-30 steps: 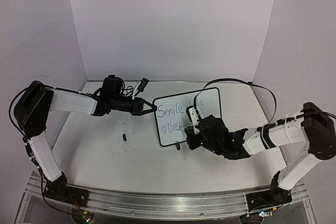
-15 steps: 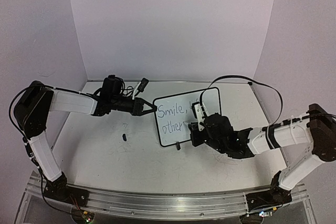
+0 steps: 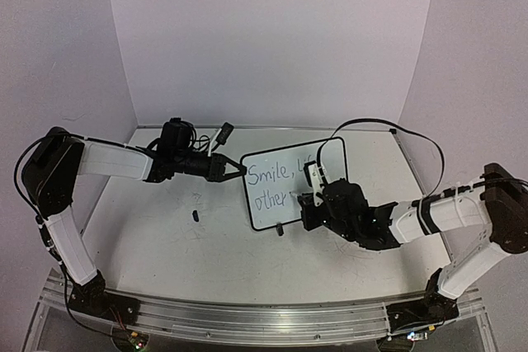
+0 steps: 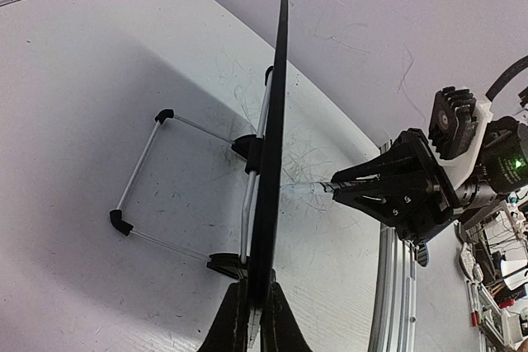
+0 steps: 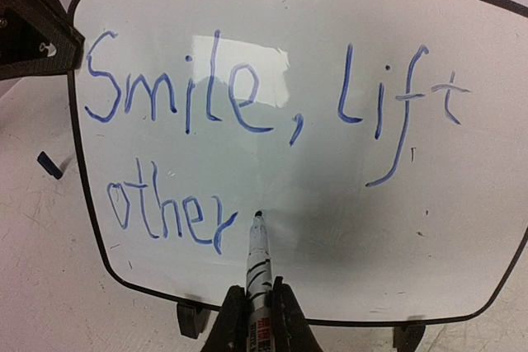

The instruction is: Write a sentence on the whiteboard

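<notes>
As the right end effector (image 5: 257, 311), clamped on the marker (image 5: 258, 261), had slid right along the lower line over the last second, "other" now stood uncovered on the whiteboard (image 5: 462, 204), with the tip just right of its "r". The left end effector (image 4: 252, 315) had stayed pinched on the board's left edge, steadying it mid table (image 3: 165, 237). The sentence (image 5: 190, 105) seemingly lacked only its final "s" and stop

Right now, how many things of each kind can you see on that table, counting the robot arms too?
Robot arms: 2
Whiteboard: 1
Marker: 1
Small dark loose piece: 1
Total: 5
</notes>
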